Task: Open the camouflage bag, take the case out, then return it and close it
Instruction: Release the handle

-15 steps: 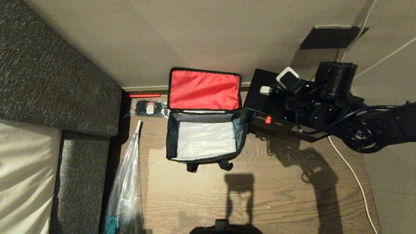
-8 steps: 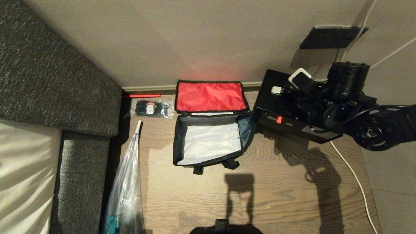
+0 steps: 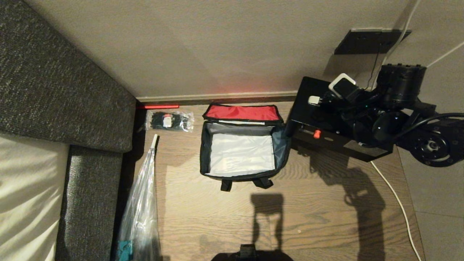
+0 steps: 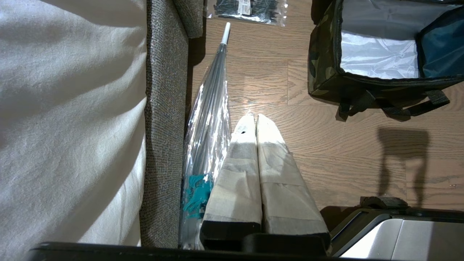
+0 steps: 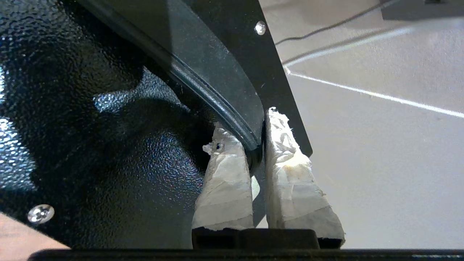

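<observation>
Removal is under way: the case [image 3: 326, 136], clamped at its handle by the right gripper [image 5: 255, 145], is held beside the camouflage bag [image 3: 243, 154]; setting down is judged next.

Before me a clear packet of black ties [image 3: 169, 120] lies by the baseboard, a folded clear umbrella [image 3: 142, 195] rests along the grey sofa [image 3: 54, 90], and a white cable [image 3: 393, 197] trails over the wood floor [image 3: 319, 224].
</observation>
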